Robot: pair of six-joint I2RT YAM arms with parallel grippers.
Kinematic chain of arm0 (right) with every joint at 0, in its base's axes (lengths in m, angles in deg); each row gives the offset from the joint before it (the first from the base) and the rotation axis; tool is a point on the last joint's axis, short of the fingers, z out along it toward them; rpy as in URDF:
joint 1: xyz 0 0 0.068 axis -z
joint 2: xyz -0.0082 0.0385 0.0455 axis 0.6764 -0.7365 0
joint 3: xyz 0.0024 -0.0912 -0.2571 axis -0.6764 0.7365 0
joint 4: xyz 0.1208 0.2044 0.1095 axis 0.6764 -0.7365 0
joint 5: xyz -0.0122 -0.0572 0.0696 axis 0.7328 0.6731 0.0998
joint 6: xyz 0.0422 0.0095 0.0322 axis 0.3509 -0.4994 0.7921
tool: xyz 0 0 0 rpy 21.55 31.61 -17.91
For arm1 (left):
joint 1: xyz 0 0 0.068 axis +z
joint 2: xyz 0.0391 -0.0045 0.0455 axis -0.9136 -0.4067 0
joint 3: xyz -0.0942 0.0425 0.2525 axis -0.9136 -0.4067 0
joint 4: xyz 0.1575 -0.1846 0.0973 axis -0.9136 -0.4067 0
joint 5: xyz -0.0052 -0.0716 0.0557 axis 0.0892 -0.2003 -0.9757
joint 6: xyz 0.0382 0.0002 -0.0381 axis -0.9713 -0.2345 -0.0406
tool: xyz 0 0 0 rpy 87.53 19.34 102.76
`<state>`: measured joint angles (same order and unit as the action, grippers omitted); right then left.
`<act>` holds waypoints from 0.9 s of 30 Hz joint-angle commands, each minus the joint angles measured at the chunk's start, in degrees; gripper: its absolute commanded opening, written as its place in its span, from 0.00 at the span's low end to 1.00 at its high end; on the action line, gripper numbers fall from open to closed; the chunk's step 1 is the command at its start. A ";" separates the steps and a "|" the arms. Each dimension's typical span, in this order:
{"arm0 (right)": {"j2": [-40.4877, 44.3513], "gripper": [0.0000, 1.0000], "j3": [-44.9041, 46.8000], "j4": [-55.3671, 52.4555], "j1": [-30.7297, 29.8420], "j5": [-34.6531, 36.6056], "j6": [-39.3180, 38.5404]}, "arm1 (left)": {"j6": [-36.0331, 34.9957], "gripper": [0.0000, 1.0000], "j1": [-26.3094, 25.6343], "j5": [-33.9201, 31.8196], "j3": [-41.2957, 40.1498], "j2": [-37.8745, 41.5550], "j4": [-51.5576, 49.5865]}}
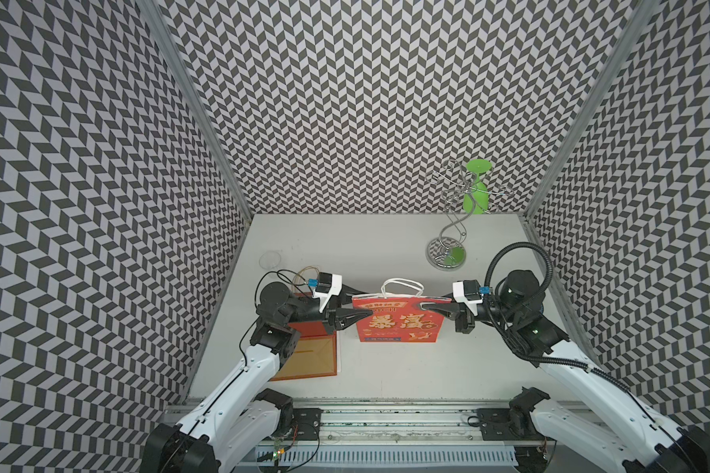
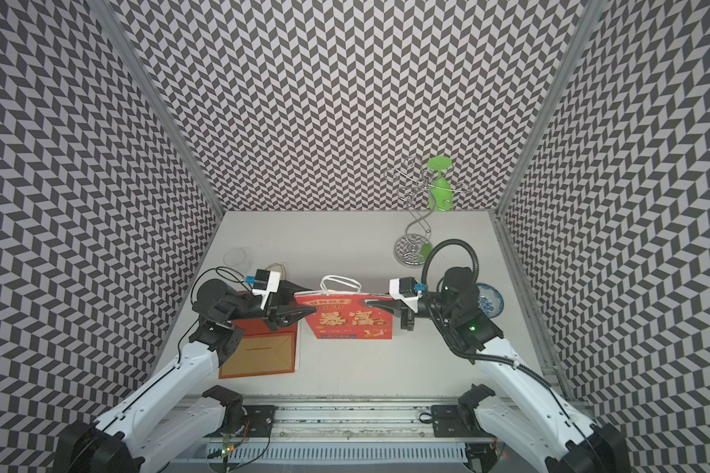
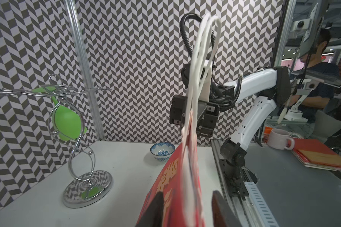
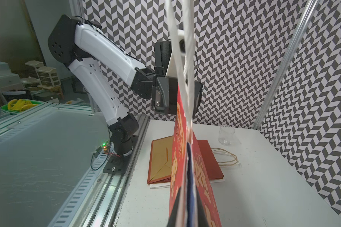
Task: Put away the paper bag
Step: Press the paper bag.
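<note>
**Top views:** in both top views the paper bag (image 1: 398,323) (image 2: 351,323) is stood upright mid-table (image 1: 386,376), printed face twd the robot, handles (image 1: 400,286) up. It is flanked by the left gripper (image 1: 361,314) and the right gripper (image 1: 425,306), one at each upper side edge. This is prob. so the bag can be squeezed flat w/o tipping over. A stack of flat folded bags (image 1: 312,356) is laid just beside it, partly under the left arm, and is judged to be the put-away spot.

**Left wrist:** the bag (image 3: 173,176) is seen end-on btwn the left jaws. These are parted a little, w/ a gap visible on one side, so nothing is pinched here. The bag's walls are drawn nearly together, so it is judged mostly collapsed.

**Right wrist:** the right jaws are clamped tight on the bag's other edge (image 4: 203,173), w/ walls and lining pressed btwn them. The bag is thus held up from this side alone. The stack (image 4: 161,161) is seen beyond on the table, near a clear glass (image 4: 226,134). The bag is not yet laid on it.
</note>
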<state>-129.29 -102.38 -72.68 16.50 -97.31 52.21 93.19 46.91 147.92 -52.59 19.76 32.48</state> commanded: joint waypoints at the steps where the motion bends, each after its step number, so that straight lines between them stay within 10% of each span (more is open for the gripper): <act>1: 0.33 0.00 -1.91 4.25 0.23 -2.15 2.73 | 0.37 0.11 0.11 1.10 -0.45 0.63 0.71; 6: 0.07 0.00 -3.02 4.03 0.24 -2.07 4.42 | -0.67 0.00 0.11 1.20 0.14 0.59 -0.86; 9: 0.58 0.00 -4.04 3.94 0.25 -1.40 5.73 | -3.71 0.45 0.11 0.01 0.54 0.60 -6.06; 12: 1.03 0.00 -5.19 3.89 0.31 -1.03 6.55 | -7.66 0.56 0.11 0.29 0.20 0.69 -10.69; 21: 0.63 0.00 -7.02 3.72 0.32 0.04 7.72 | -10.73 0.02 0.11 2.24 -0.42 1.13 -14.67; 25: 0.72 0.00 -7.59 4.06 0.39 0.73 8.56 | -13.18 0.50 0.11 0.54 0.01 1.65 -18.08; 27: 0.70 0.00 -7.81 4.43 0.45 1.07 9.05 | -14.92 0.56 0.11 0.16 -0.03 1.71 -20.17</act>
<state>-129.36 -107.98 -72.52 16.54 -97.21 60.19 81.49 46.91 148.62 -52.85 20.74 16.85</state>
